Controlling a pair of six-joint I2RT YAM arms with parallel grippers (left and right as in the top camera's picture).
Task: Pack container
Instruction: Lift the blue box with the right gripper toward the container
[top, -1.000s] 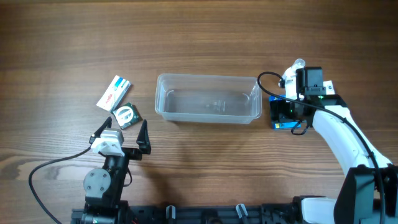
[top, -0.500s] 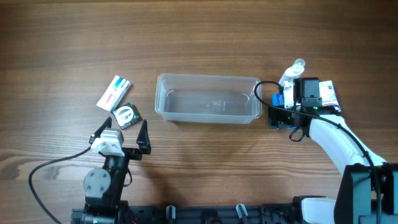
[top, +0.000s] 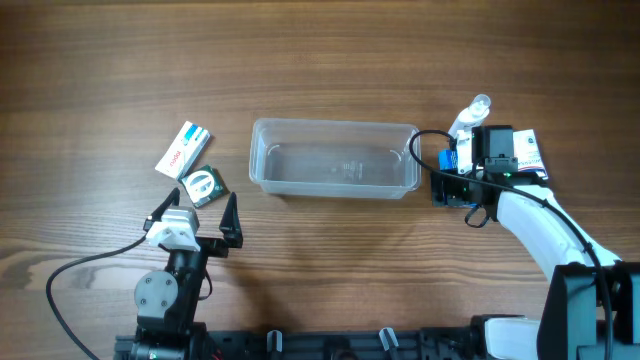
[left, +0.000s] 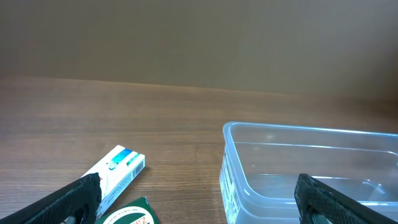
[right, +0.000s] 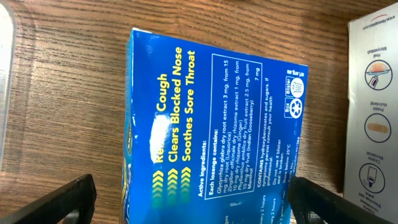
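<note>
Right gripper (right: 199, 202) has shifted slightly beside the container (top: 262, 170) since a second ago. Left gripper (top: 196, 212), left of the container, gapes wide and empty; the container lies between both grippers; the right gripper, just right of it, spreads open astride a blue box (right: 211, 137), not clamping it

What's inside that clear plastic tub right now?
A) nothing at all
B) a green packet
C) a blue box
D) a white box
A: the container shows only its bare see-through bottom; the blue box lies on the table off one end, the white box and green packet off the other.
</note>
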